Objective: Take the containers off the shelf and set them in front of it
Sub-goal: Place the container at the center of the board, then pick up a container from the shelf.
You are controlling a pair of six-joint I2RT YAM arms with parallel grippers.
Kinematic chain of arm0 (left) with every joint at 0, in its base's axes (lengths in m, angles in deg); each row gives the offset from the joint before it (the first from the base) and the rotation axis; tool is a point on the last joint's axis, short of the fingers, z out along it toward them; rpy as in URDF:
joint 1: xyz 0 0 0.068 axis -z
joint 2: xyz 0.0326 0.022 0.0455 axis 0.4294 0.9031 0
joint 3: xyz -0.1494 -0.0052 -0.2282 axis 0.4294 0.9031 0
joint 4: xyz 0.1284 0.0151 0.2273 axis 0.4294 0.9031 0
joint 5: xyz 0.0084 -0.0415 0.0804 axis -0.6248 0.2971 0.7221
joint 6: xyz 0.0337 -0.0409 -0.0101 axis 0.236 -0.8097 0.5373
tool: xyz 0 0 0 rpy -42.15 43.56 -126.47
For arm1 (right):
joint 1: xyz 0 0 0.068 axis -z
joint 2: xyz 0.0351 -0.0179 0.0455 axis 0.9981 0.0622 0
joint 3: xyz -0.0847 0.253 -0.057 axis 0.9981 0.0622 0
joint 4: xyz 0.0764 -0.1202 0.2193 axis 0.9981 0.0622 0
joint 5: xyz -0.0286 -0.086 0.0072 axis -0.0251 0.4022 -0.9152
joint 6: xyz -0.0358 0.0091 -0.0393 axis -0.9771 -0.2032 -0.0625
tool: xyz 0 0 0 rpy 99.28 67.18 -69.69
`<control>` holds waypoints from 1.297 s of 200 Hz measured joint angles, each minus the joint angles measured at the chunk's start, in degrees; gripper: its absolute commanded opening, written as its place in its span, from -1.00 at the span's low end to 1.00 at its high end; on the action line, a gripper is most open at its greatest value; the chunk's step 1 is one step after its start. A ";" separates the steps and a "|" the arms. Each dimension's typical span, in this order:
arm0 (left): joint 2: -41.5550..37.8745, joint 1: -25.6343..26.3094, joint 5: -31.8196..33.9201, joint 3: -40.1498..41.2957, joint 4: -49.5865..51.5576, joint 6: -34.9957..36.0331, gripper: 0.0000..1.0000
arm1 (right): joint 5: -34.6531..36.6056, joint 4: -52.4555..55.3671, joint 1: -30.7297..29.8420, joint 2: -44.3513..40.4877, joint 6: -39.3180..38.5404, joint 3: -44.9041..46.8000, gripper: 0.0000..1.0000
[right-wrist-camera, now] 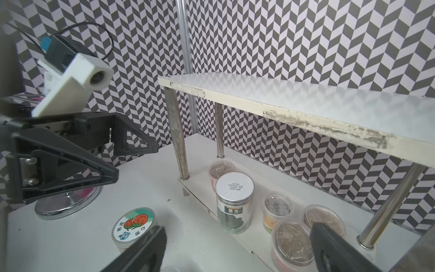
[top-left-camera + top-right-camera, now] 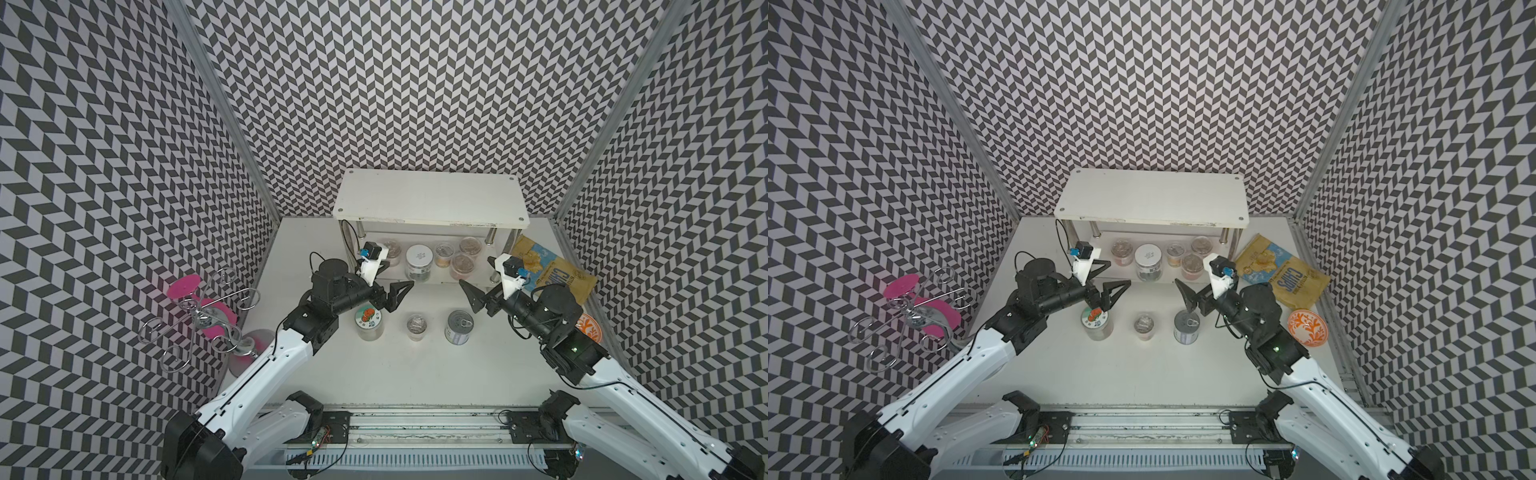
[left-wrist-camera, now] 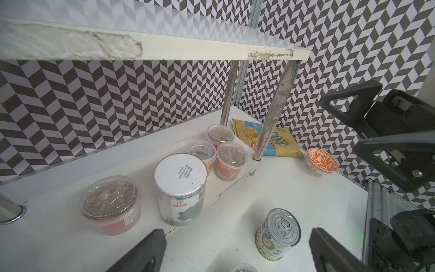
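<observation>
Five containers sit on the lower board of the shelf [image 2: 430,195]. Three more stand on the table [image 2: 395,365] in front of it: the fruit-lidded jar [image 2: 369,323], a small cup [image 2: 417,327] and the tin can [image 2: 458,328].

Start at your left. The left gripper [image 2: 1119,273] hangs empty, jaws spread wide, just off the board's front edge near its left end. The leftmost cup [image 2: 392,249] lies just beyond the jaws and the white-lidded jar [image 2: 419,262] a little to their right, so this arm is the nearer one for both. The jar stands upright, long axis vertical, lid up. I judge a level reach that closes on its wall would clear the top board.

Further right come three more cups, all squat and upright with film tops up — a narrow cup [image 2: 444,253], then a rear cup [image 2: 470,246] and a front cup [image 2: 462,266]. The right gripper [image 2: 473,271], also wide and empty, is just right of the front cup, so that arm is nearer that pair.
</observation>
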 measured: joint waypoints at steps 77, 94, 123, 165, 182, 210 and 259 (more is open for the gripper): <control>0.02 0.00 0.02 2.47 -0.35 -0.02 0.99 | -9.05 2.84 4.00 2.05 -0.15 -1.97 0.99; 0.26 0.00 0.04 2.56 -0.44 -0.02 0.99 | -9.29 3.13 4.17 2.40 -0.15 -2.10 0.99; 0.72 0.00 0.04 2.56 -0.83 -0.02 0.99 | -9.64 3.15 4.33 4.57 -0.11 -2.91 0.99; 1.16 0.00 0.04 2.56 -1.07 0.00 0.99 | -10.29 1.97 4.42 10.34 0.52 -4.52 0.99; 1.16 0.00 0.04 2.56 -1.07 0.00 0.99 | -10.69 0.48 4.31 13.14 0.98 -4.81 0.99; 1.16 0.00 0.07 2.56 -1.05 0.00 0.99 | -8.76 -3.72 1.57 18.80 1.81 -4.98 0.99; 0.94 0.00 0.17 2.56 -1.01 0.02 0.99 | -0.35 -15.10 -4.74 30.14 4.57 -4.63 0.99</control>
